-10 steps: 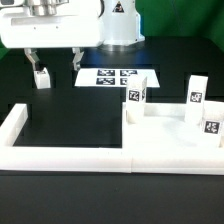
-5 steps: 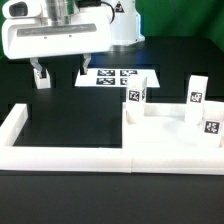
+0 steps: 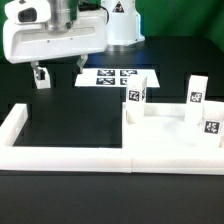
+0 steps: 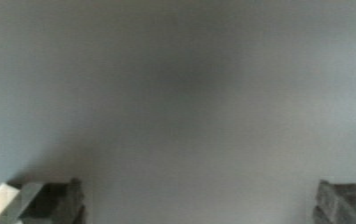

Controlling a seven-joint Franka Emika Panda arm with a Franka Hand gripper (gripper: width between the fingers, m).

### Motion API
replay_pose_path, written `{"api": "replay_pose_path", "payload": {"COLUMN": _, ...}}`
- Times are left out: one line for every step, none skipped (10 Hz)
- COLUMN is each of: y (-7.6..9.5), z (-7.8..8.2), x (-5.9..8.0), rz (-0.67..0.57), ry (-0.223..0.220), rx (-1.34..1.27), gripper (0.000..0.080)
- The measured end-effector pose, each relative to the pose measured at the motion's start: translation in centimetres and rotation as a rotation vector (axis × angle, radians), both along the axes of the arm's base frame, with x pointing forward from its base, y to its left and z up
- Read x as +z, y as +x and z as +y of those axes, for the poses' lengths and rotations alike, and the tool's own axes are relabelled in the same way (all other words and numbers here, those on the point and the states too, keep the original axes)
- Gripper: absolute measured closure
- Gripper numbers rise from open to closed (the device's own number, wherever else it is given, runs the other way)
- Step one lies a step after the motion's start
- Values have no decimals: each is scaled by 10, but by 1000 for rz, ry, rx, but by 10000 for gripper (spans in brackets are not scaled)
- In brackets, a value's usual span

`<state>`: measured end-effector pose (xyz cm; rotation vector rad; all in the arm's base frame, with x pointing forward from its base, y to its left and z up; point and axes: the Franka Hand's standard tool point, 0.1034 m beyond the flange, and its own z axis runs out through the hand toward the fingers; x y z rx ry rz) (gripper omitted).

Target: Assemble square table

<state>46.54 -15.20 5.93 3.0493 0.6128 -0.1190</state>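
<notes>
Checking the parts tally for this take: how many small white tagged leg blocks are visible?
4. One stands under the arm at the exterior view's left; three stand upright on the large flat white square slab. More may be hidden.

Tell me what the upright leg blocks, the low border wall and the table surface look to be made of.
Leg blocks: matte white, probably plastic, sharp-edged, with paper-like black-and-white tags. Border wall: same dull white, plastic or foam, cannot tell which. Table surface: flat black, non-glossy, maybe cloth or mat.
</notes>
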Motion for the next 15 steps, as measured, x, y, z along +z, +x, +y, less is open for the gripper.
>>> {"api": "replay_pose_path", "payload": {"y": 0, "z": 2, "x": 0, "rz": 10, "ry": 4, "rx": -1, "gripper": 151}}
{"api": "replay_pose_path", "payload": {"y": 0, "z": 1, "x": 0, "rz": 10, "ry": 3, "rx": -2, "gripper": 151}}
{"api": "replay_pose_path", "payload": {"y": -1, "z": 3, "x": -1, "rz": 25, "ry": 4, "rx": -14, "gripper": 151}}
{"api": "replay_pose_path", "payload": {"y": -5, "z": 8, "x": -4, "rz": 105, "ry": -5, "rx": -21, "gripper": 151}}
{"api": "replay_pose_path", "payload": {"y": -11, "z": 2, "x": -7, "rz": 164, "ry": -13, "rx": -4, "gripper": 151}}
{"api": "replay_pose_path", "payload": {"y": -29, "z": -13, "x": -9, "rz": 245, "ry": -24, "rx": 3, "gripper": 151}}
{"api": "replay_pose_path", "payload": {"y": -41, "z": -25, "x": -8, "rz": 303, "ry": -34, "rx": 0, "gripper": 151}}
{"api": "replay_pose_path", "payload": {"y": -48, "z": -25, "x": -10, "rz": 366, "ry": -54, "rx": -27, "gripper": 151}}
{"api": "replay_pose_path", "payload": {"y": -46, "z": -21, "x": -11, "rz": 425, "ry": -69, "rx": -17, "gripper": 151}}
{"api": "replay_pose_path", "payload": {"y": -44, "z": -19, "x": -13, "rz": 454, "ry": -72, "rx": -13, "gripper": 151}}
{"api": "replay_pose_path", "payload": {"y": -48, "z": -17, "x": -14, "rz": 512, "ry": -84, "rx": -18, "gripper": 151}}
{"api": "replay_pose_path", "payload": {"y": -50, "z": -23, "x": -17, "rz": 568, "ry": -107, "rx": -2, "gripper": 151}}
{"api": "replay_pose_path", "payload": {"y": -58, "z": -39, "x": -24, "rz": 664, "ry": -165, "rx": 21, "gripper": 151}}
{"api": "replay_pose_path", "payload": {"y": -62, "z": -47, "x": -28, "rz": 753, "ry": -244, "rx": 25, "gripper": 151}}
{"api": "replay_pose_path", "payload": {"y": -64, "z": -46, "x": -32, "rz": 788, "ry": -258, "rx": 35, "gripper": 151}}
